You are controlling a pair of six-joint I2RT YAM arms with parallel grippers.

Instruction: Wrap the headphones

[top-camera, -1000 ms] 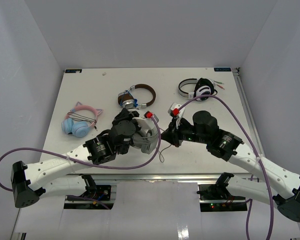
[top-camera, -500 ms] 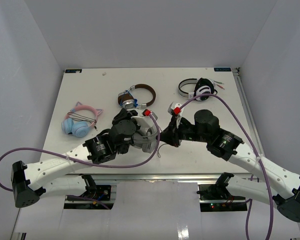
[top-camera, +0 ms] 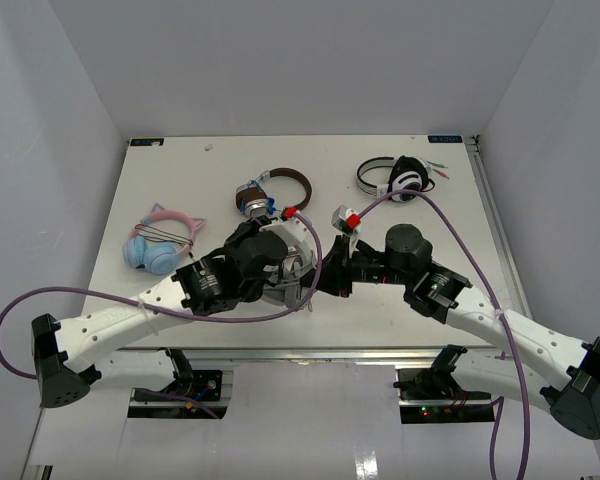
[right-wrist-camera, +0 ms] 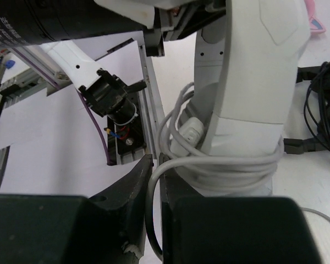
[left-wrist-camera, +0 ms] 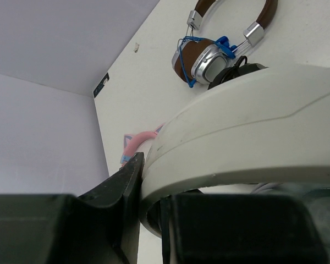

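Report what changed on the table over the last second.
The left gripper, shut on the white band of the headphones, held them nearly in place. The right gripper edged left toward them, the grey cable between its close-set fingers; its grip is unclear. The brown headphones, pink cat-ear headphones and black-and-white headphones stayed put.

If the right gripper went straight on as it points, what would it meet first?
Most likely the cable coils wound on the headphones band, right ahead of the right gripper; depth is unclear.
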